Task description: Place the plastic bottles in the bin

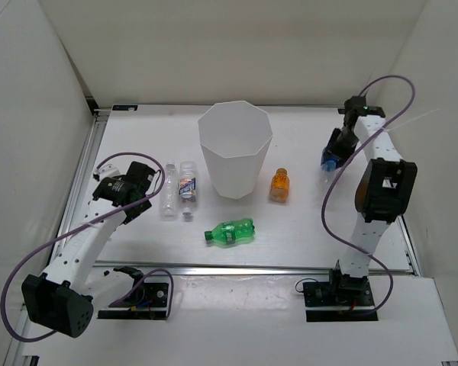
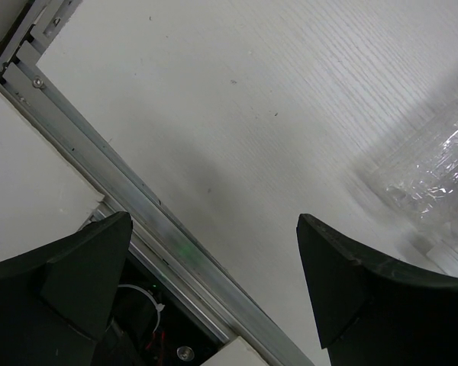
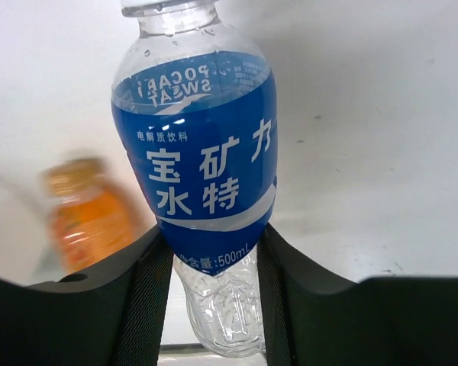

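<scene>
Blue-labelled plastic bottle [image 3: 198,160] pinched in the right gripper [image 3: 210,259], at the far right of the table [image 1: 305,229], right of the white bin [image 1: 233,171].
Its cap end is cut off in the right wrist view, and the gripper hides most of it from above. The orange bottle [image 1: 279,185] lies just right of the bin. The green bottle [image 1: 231,232] lies on its side nearer. The plain clear bottle [image 1: 169,194] and white-labelled bottle [image 1: 187,183] sit side by side left of the bin. The left gripper [image 2: 214,259] is spread and empty just beside them; its view catches only a blurred, cut-off clear bottle.
</scene>
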Controlling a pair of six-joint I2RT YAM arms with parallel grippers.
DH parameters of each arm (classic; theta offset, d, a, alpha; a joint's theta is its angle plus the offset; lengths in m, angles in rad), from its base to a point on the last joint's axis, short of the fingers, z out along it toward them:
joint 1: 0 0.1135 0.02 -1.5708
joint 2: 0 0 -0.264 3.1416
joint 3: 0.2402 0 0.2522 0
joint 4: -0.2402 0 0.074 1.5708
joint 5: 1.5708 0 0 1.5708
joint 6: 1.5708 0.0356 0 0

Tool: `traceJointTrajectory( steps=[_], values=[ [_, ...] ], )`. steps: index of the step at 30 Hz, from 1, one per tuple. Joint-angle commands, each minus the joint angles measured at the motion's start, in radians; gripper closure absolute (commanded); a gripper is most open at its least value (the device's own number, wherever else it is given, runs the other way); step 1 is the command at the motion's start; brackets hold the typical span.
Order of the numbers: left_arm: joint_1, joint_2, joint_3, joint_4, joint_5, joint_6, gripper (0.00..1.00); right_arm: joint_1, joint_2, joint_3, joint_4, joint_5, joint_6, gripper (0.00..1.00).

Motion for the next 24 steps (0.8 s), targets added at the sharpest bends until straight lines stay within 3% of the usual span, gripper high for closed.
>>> traceJointTrajectory(
  steps=[1,5,9,13,18,21,22,23,24],
  values=[
    [0.006,0.002,-0.008,0.003,-0.024,-0.017,0.00,0.002,-0.171,0.176,-0.041,-0.107,0.057,0.76],
    [0.006,0.041,0.016,0.012,-0.024,-0.017,0.00,0.071,-0.194,0.425,-0.029,-0.252,0.132,0.78],
    [-0.003,0.068,0.054,0.012,-0.024,-0.017,0.00,0.213,-0.230,0.536,0.098,-0.412,0.176,0.77],
    [-0.012,0.077,0.073,0.021,-0.015,-0.017,0.00,0.347,-0.231,0.570,0.272,-0.445,0.192,0.72],
    [-0.012,0.077,0.114,0.021,-0.004,-0.007,0.00,0.467,-0.124,0.636,0.281,-0.445,0.192,0.66],
    [-0.012,0.077,0.148,0.021,0.005,0.026,0.00,0.499,-0.112,0.613,0.261,-0.400,0.163,0.44],
    [-0.012,0.077,0.176,0.021,0.005,0.048,0.00,0.508,-0.136,0.599,0.252,-0.383,0.163,0.14],
    [-0.012,0.077,0.188,0.032,0.005,0.048,0.00,0.508,-0.153,0.581,0.252,-0.351,0.134,0.00],
    [-0.012,0.077,0.200,0.045,0.005,0.058,0.00,0.518,-0.173,0.538,0.252,-0.328,0.124,0.00]
  ],
)
